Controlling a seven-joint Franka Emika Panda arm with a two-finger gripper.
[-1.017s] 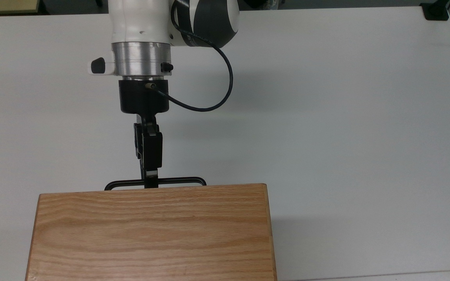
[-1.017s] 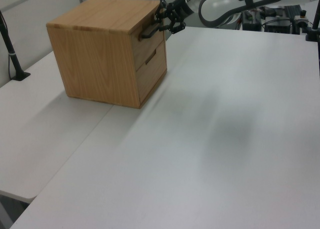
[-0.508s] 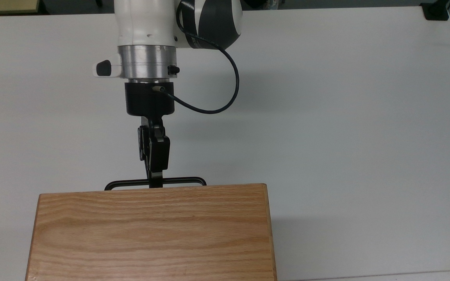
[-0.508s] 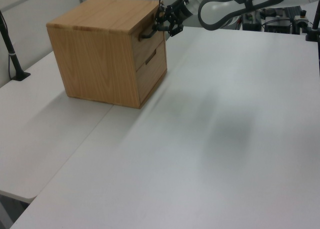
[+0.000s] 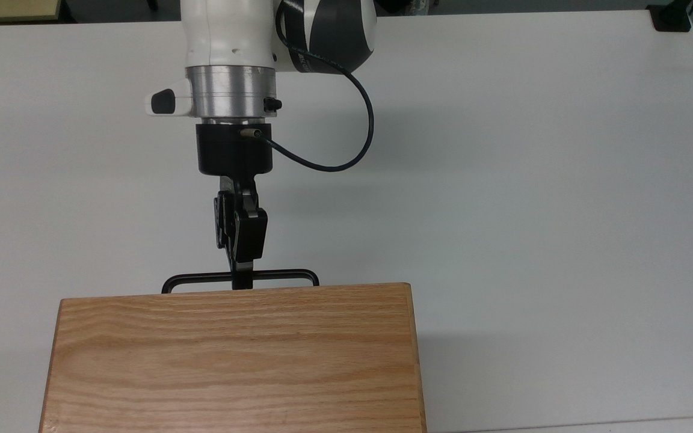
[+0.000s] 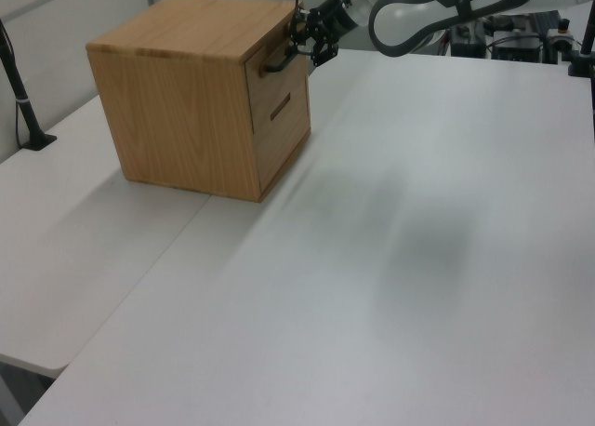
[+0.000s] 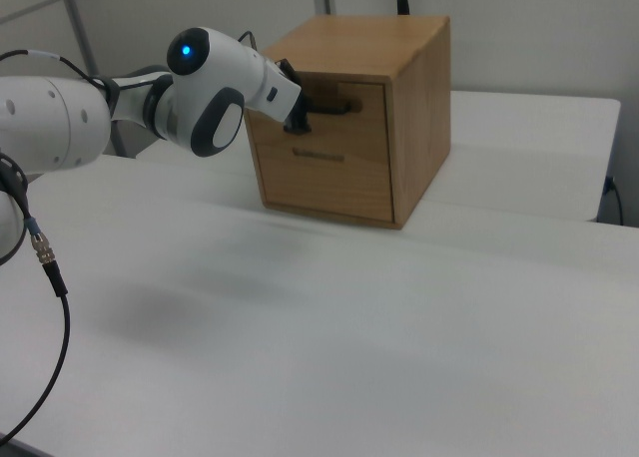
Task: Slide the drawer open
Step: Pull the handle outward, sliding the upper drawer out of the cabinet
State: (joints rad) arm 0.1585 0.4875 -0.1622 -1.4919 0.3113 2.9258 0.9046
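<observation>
Drawer: the upper oak-fronted drawer (image 7: 339, 106) of the oak-grained wooden cabinet (image 5: 235, 355), at the top of the cabinet's front face above a second drawer front; its front stood slightly proud of the cabinet in the left view, the drawer just starting to open.
Handle: a thin black metal bar handle (image 5: 280, 275) stood off the drawer front, its long axis running left-right in the top view, parallel to the cabinet's front edge.
Gripper: the black two-finger gripper (image 5: 242, 278) on the white arm met the bar a little to the top view's left of its middle (image 6: 299, 46).
Jaws: they appeared clamped on the bar, one above and one below it, though the contact itself was too small to confirm.
Key relation: the arm reached the handle square-on, its axis across the bar's length; the drawer's sliding direction ran back along the arm, toward the top view's upper edge.
Desk: the white desk (image 5: 533, 180) lay bare in front of the cabinet.
Judgement: a straight pull back along the arm's axis seemed called for; a skewed pull could bind the drawer.
</observation>
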